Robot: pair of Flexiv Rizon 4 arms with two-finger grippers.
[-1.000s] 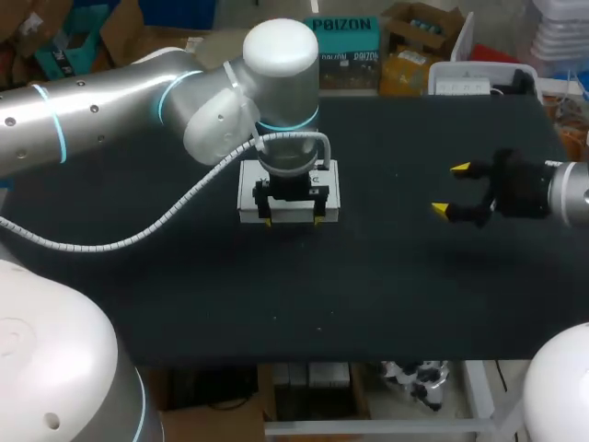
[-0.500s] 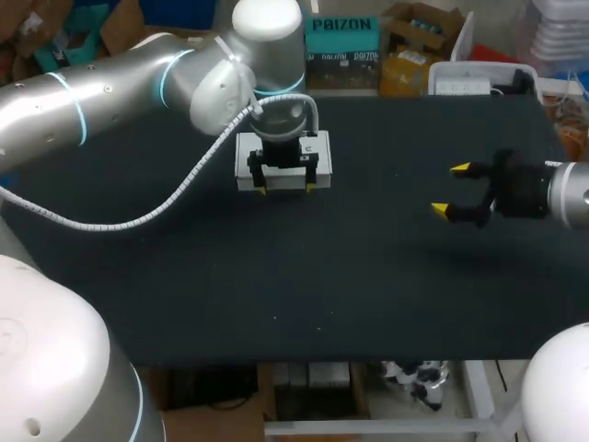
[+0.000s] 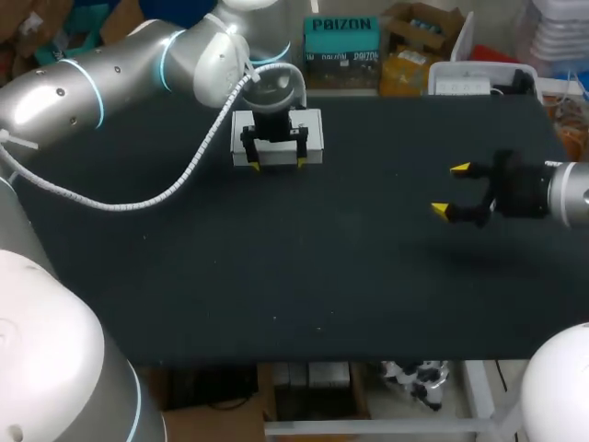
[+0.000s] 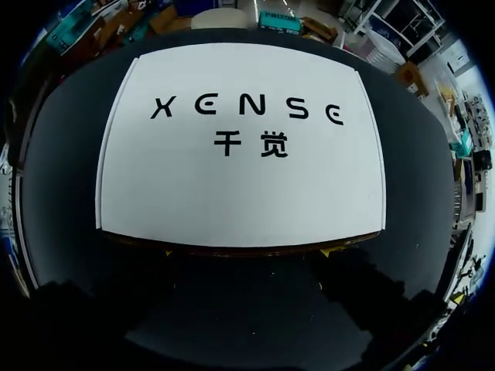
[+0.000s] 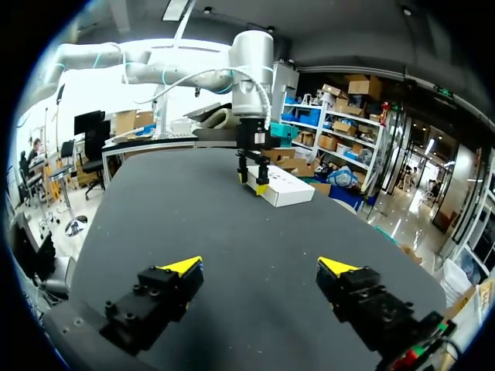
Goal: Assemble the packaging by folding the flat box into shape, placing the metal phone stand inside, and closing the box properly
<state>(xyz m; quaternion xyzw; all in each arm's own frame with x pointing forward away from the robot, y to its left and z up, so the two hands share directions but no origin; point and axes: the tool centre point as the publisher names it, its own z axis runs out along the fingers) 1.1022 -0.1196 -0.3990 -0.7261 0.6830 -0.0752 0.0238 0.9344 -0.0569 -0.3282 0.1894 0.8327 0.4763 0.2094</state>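
Observation:
A closed white box (image 3: 277,129) with dark print on its lid lies flat near the table's far edge. In the left wrist view the box (image 4: 240,139) fills most of the picture. My left gripper (image 3: 278,165) stands over it, open, and both yellow tips rest against the box's near edge, not around it. Only slivers of those fingertips (image 4: 339,249) show under that edge. My right gripper (image 3: 450,190) hovers open and empty over the right side of the table. Its own view shows the right gripper (image 5: 259,267) well apart from the box (image 5: 285,189) and my left gripper (image 5: 254,175). No phone stand is visible.
The black table mat (image 3: 322,276) stretches bare from the box to the front edge. My left arm's white cable (image 3: 138,201) loops over the left part of the table. The far table edge runs just behind the box.
My left arm has slid the white box away from me, toward the far edge and slightly left, its fingers staying at the box's near side. The right arm has kept still.

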